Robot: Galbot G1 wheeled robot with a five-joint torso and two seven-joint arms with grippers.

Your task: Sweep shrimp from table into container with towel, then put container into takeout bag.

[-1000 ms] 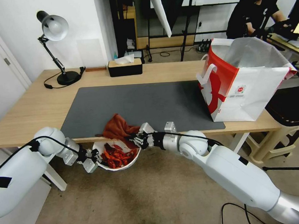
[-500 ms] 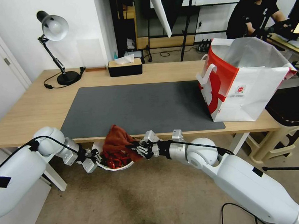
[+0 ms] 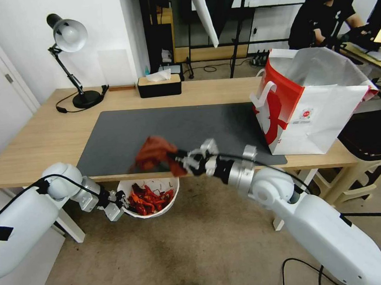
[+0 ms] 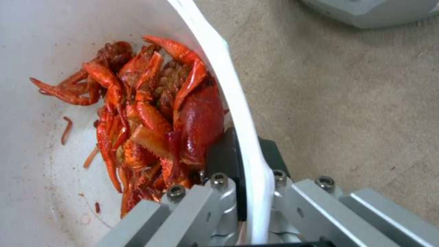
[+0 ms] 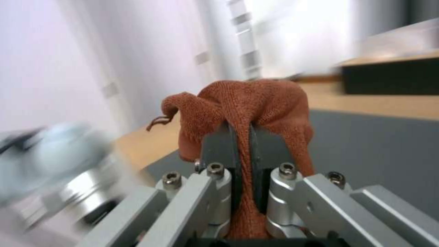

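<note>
A: Where is the shrimp (image 3: pixel 149 200) sitting?
B: Glossy red pieces are lying heaped inside the round white container (image 3: pixel 170 201), hanging below the table (image 3: pixel 39 139) edge.
A: And the towel (image 3: pixel 154 151)?
B: Rust-red, bunched, hanging above the mat; the white-and-red takeout bag (image 3: pixel 313 109) is standing open, far right.

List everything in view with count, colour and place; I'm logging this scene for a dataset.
table: one, light wood, spanning the scene
mat: one, dark grey, on the table
takeout bag: one, white with red side, standing on the table's right end
desk lamp: one, black and silver, table's far left
tissue box: one, black, table's far edge
container: one, white, below the table's near edge
shrimp: many, red-orange, inside the container
towel: one, rust-red, lifted above the mat's near edge
left gripper: clamped on the container's rim
right gripper: pinching the towel
</note>
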